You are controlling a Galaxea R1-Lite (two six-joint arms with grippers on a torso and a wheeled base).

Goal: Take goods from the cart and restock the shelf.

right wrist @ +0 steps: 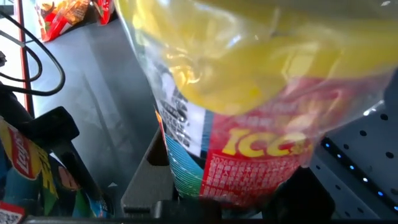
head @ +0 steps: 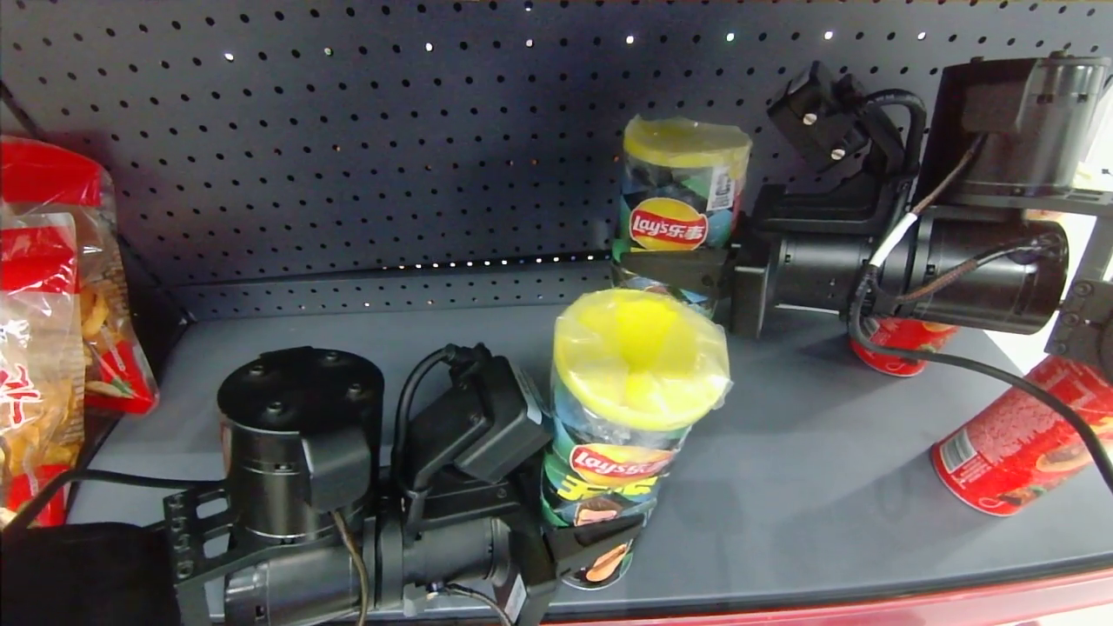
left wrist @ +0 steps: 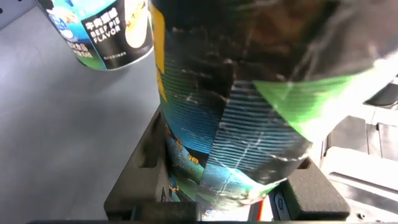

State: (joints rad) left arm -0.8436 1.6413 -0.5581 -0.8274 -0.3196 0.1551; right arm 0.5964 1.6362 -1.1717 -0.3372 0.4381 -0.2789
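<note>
- I see bare shelf between the snack bags and the front chip can.
- Rear chip can blocks the back; red cans crowd my right.

Left pincer, right pincer: opening, closed on a can.

We are seeing yellow lids topping the near can and far can, both showing blue, green and black patches; red cans are contrasting with the grey shelf.
</note>
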